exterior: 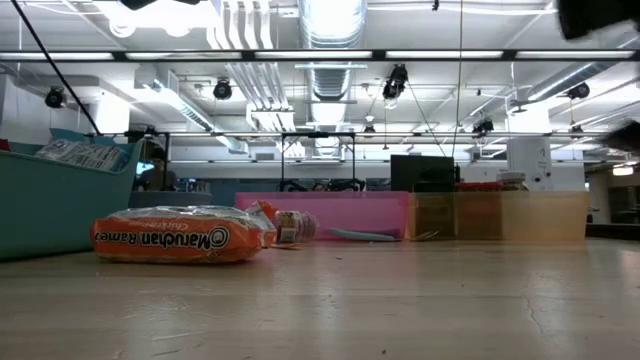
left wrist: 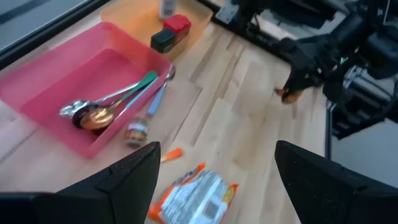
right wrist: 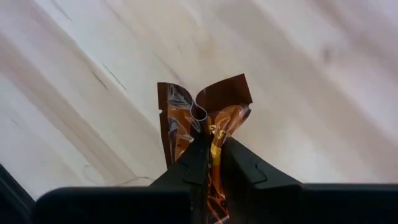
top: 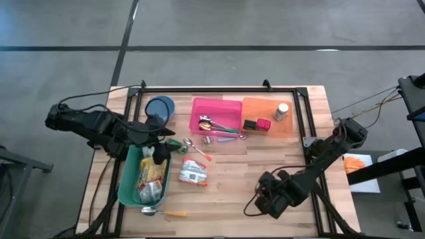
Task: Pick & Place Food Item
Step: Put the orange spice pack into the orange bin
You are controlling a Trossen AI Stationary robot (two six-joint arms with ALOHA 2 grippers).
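A: On the wooden table (top: 232,179) the right gripper (top: 271,201) is low at the near right part. Its fingers are pressed together on a small brown-orange wrapper (right wrist: 205,124), a snack I think. The pinch is on one end of the foil only, and the rest fans out beyond the tips.

B: Then the lift must be slow and straight up. A thin pinch like this can slip, so I judge it better not to swing the arm fast. Where should it go?

A: Maybe to the teal bin (top: 126,186) at the left, which already holds packets, but the task does not say. The left gripper (top: 154,149) hangs over the far end of that bin with its fingers wide apart and nothing between them, so the path may be crowded.

B: What does one view give that the others do not?

A: Only the right wrist view shows the grip close up. From above the arm covers the wrapper fully. The high view gives the layout: pink tray (top: 229,106) with spoons, orange tray (top: 265,105) beside it, ramen packet (top: 193,172) in the middle. The low view reads the ramen label, but shows no gripper.
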